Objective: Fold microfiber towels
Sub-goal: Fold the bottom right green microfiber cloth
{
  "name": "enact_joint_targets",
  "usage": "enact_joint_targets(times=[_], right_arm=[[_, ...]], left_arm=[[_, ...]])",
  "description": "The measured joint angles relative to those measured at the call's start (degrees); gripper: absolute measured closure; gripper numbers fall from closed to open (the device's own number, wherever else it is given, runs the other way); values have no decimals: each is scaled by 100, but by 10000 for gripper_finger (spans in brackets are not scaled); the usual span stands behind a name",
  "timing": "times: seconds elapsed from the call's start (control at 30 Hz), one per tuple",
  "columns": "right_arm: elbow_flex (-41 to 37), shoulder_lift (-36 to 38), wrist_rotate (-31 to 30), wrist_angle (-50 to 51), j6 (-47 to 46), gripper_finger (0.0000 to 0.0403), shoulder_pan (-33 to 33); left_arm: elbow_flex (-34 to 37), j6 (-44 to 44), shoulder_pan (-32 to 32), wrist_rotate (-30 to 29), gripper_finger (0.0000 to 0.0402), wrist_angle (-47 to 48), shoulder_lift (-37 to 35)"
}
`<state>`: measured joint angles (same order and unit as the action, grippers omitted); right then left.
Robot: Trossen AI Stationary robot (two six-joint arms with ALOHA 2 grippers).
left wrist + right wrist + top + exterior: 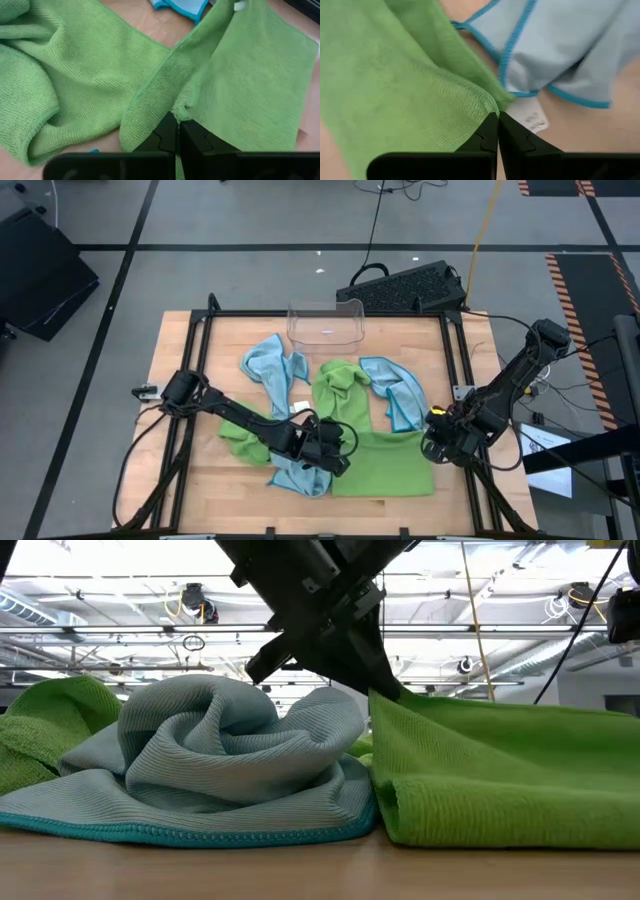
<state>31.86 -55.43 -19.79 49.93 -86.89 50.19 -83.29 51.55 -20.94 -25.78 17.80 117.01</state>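
Hard to read much from the low view, since a crumpled light blue towel [220, 765] and the flat green towel [510, 780] fill it and the dark arm above is cut off at the top edge. In the high view the left tool [335, 448] sits over the seam between those two cloths, so part of both is covered by the arm. The one label I can spot is a small white tag [532, 117] in the right wrist view, with a few faint grey marks on it that I can't read (too blurry to call letters). Both tools are pinched tight: the left one has its tips closed on the far-left corner edge of the flat green towel [385, 465], and the right tool [437, 430] is clamped on that same towel's far-right corner, right beside a second light blue towel [395, 385] with darker blue trim. That green towel lies spread on the wooden worktop [180, 480] between the two tools, toward the front. Further back there's a bunched green towel [335, 385], another blue towel [275, 365], one more green towel [240, 435] under the left arm, and a clear plastic bin [325, 323] at the far edge.
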Motion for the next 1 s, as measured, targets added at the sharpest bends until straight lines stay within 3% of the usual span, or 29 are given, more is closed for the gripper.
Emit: enact_joint_targets(times=[0.23,0.37,0.73,1.0], right_arm=[[0,0,-151,28,-46,401,0],[-2,-1,-268,19,-57,379,0],[0,45,-405,479,-674,276,-2],[85,346,17,216,-704,257,0]], left_arm=[[0,-111,99,0,394,13,0],[0,-111,145,3,394,13,0],[2,98,154,11,308,61,0],[2,638,154,374,291,-185,0]])
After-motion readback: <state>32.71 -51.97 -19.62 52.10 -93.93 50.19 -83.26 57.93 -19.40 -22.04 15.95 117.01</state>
